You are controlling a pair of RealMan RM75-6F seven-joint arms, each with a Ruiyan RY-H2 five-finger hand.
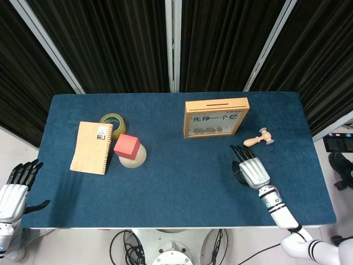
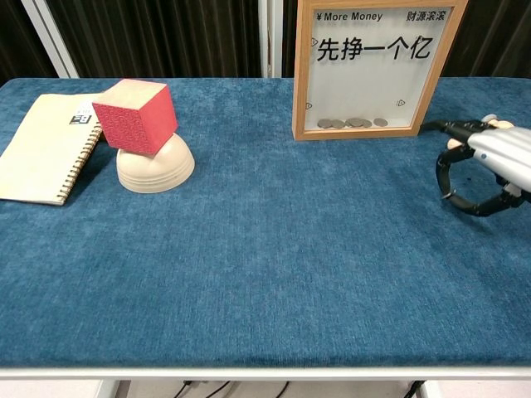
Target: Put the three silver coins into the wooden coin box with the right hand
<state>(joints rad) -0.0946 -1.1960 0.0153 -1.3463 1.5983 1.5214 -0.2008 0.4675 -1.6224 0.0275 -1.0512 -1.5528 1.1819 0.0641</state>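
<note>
The wooden coin box stands upright at the back right of the blue table, with several silver coins lying behind its clear front pane. My right hand hovers palm down over the cloth, in front of and to the right of the box, fingers apart and nothing in them. No loose coin shows on the table. My left hand hangs beyond the table's left front corner, fingers spread and empty.
A small wooden mallet lies just beyond my right hand. At the left are a spiral notebook, a tape roll, and a red cube resting on an upturned beige bowl.
</note>
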